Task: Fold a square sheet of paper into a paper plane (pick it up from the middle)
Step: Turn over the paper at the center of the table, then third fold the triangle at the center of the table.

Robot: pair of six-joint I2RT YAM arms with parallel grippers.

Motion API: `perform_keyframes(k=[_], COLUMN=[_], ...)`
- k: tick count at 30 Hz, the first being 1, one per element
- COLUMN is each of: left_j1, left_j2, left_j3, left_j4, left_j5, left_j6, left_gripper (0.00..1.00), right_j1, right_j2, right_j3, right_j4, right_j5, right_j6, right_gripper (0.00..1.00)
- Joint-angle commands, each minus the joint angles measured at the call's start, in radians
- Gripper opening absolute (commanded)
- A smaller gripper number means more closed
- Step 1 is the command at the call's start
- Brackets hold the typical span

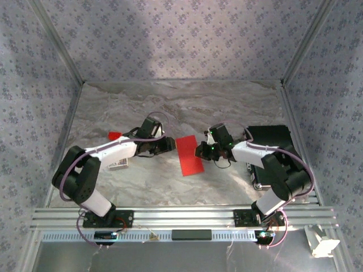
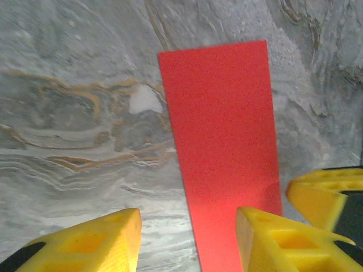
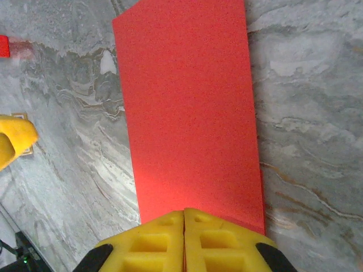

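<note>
1. small red scrap [image 1: 115,135]: far left on the counter [image 1: 170,107].
2. left tool [image 1: 170,144]: fingers spread, straddling the left edge of the red paper [image 1: 189,156].
3. red paper: folded to a narrow rectangle, flat at mid-counter between both tools.
4. right tool [image 1: 199,151]: fingers pressed together, pinching the paper's right edge.

Tabletop [image 1: 187,105] behind red sheet [image 1: 189,156] lies open; black case [image 1: 272,139] blocks the right.

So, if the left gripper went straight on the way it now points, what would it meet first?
Probably the red sheet of paper, lying flat on the table right ahead of the left gripper; further on, the right gripper. Depth is uncertain.
</note>
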Motion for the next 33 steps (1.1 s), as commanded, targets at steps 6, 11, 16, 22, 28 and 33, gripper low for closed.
perform_keyframes(k=[6, 11, 16, 22, 28, 33], left_j1=[0.008, 0.007, 0.007, 0.005, 0.006, 0.007], left_j2=[0.090, 0.126, 0.149, 0.176, 0.211, 0.237], left_j3=[0.020, 0.012, 0.008, 0.009, 0.001, -0.002], left_j4=[0.084, 0.127, 0.154, 0.170, 0.212, 0.229], left_j5=[0.163, 0.205, 0.227, 0.237, 0.271, 0.279], left_j6=[-0.058, -0.084, -0.105, -0.122, -0.155, -0.168], left_gripper=[0.48, 0.48, 0.47, 0.44, 0.42, 0.39], right_j1=[-0.044, -0.061, -0.062, -0.066, -0.067, -0.066], right_j2=[0.094, 0.134, 0.134, 0.135, 0.140, 0.137], right_j3=[-0.059, -0.127, -0.151, -0.147, -0.143, -0.143], right_j4=[0.084, 0.193, 0.211, 0.187, 0.173, 0.167], right_j5=[-0.090, -0.124, -0.113, -0.099, -0.091, -0.087], right_j6=[0.081, 0.157, 0.193, 0.197, 0.199, 0.196], right_gripper=[0.09, 0.09, 0.09, 0.09, 0.08, 0.08])
